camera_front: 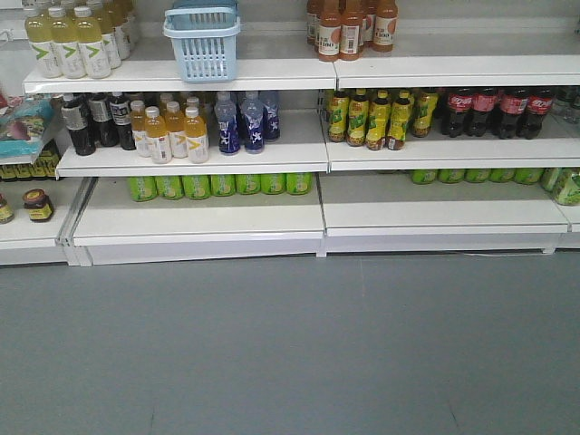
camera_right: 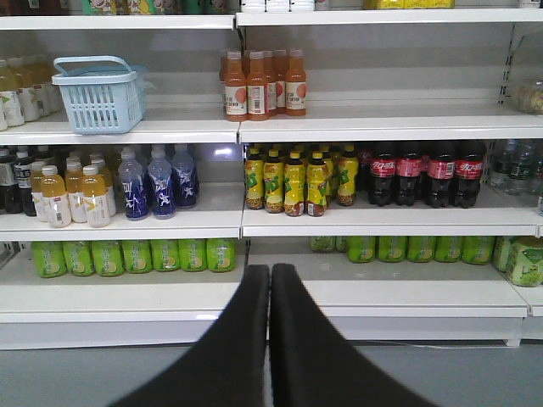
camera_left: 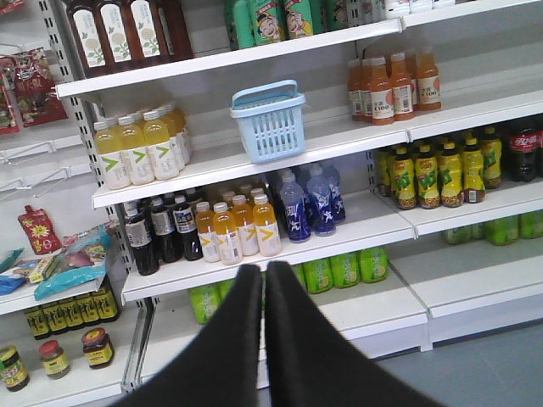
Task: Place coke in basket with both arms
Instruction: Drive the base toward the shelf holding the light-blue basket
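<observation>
Several coke bottles [camera_front: 498, 111] with red wraps stand in a row on the middle shelf at the right, also seen as coke [camera_right: 420, 174] and at the frame edge as coke [camera_left: 524, 151]. The light blue basket [camera_front: 201, 41] sits on the top shelf at the left, shown too as basket [camera_left: 268, 121] and basket [camera_right: 99, 93]. My left gripper [camera_left: 264, 270] is shut with nothing in it, well back from the shelves. My right gripper [camera_right: 270, 270] is also shut and empty, over the floor in front of the bottom shelf. Neither gripper shows in the front view.
Orange-drink bottles [camera_front: 349, 27] stand right of the basket. Yellow-labelled bottles [camera_front: 376, 118] stand beside the coke, and blue bottles [camera_front: 243, 120] sit below the basket. Green cans [camera_front: 222, 184] line the lowest shelf. Grey floor [camera_front: 290, 344] lies before the shelving.
</observation>
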Available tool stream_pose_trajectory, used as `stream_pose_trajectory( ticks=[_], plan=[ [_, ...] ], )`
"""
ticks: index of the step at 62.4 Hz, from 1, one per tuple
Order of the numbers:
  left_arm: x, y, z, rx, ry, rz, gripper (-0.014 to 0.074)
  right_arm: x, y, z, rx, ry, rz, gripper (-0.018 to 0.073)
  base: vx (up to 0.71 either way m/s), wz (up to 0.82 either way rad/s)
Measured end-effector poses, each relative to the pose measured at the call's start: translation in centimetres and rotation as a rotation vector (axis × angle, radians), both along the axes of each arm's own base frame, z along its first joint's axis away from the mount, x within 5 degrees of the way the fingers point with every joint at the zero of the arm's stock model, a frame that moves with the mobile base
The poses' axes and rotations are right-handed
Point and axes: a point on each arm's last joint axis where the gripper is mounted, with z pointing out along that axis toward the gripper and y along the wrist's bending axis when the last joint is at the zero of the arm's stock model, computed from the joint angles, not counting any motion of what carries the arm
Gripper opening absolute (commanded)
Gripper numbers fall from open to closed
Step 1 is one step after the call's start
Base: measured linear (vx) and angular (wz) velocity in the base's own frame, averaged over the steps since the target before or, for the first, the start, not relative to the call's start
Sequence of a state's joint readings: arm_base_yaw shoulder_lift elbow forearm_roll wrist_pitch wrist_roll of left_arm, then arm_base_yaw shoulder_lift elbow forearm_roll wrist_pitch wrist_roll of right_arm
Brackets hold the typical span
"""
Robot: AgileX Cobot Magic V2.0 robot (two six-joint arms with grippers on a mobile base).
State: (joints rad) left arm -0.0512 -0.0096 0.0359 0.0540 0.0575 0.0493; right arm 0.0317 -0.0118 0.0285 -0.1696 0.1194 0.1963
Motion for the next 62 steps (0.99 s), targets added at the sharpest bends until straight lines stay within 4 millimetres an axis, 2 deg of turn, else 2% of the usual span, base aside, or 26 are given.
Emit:
stream_pose_trajectory(
  ticks=[62],
  plan=[
    [0.00, 0.00, 0.00, 0.000, 0.000, 0.000, -0.0006, 0.00, 0.00, 0.00, 0.000, 0.000, 0.000, -0.0010, 0.08, 0.01]
  ],
)
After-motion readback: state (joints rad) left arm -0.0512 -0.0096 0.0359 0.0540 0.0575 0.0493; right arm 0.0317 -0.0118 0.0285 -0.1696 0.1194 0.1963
